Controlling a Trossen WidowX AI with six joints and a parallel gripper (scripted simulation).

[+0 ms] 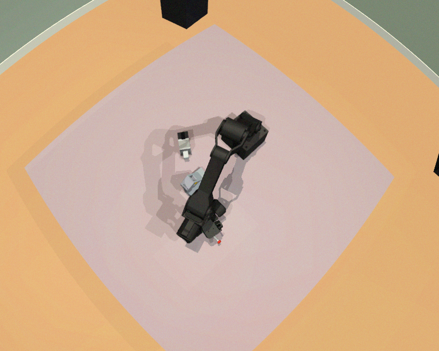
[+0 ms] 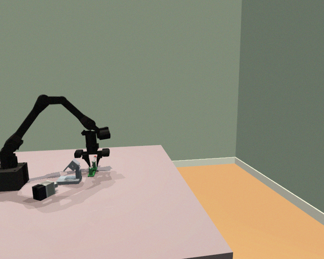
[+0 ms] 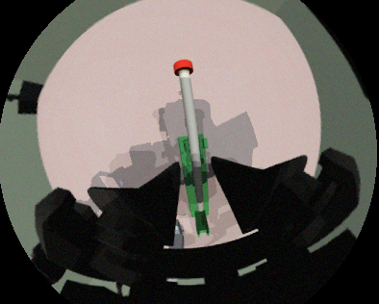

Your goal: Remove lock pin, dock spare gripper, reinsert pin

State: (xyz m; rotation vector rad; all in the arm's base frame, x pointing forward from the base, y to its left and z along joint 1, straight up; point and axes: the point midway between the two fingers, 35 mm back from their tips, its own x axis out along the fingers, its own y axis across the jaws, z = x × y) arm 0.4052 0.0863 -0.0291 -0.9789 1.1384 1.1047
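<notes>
The pin [image 1: 219,241] [image 2: 94,156] [image 3: 189,108], a grey rod with a red head, rests slanted in a green holder [image 2: 91,171] [image 3: 202,222], out of the socket. My gripper [image 2: 93,166] [image 3: 194,163] points down, its fingers partly open on either side of the pin and holder, with a gap on both sides in the wrist view. In the top view the arm hides the fingertips. The blue-grey mount [image 1: 190,181] [image 2: 67,180] stands nearby with its tilted socket empty. The spare gripper [image 1: 184,143] [image 2: 44,190], light grey with a black end, lies on the table apart from the mount.
The arm's black base [image 1: 256,140] [image 2: 14,175] stands on the pink table [image 1: 311,182] [image 2: 148,210]. The forearm passes over the mount's side in the top view. A black block [image 1: 184,13] is beyond the table's edge.
</notes>
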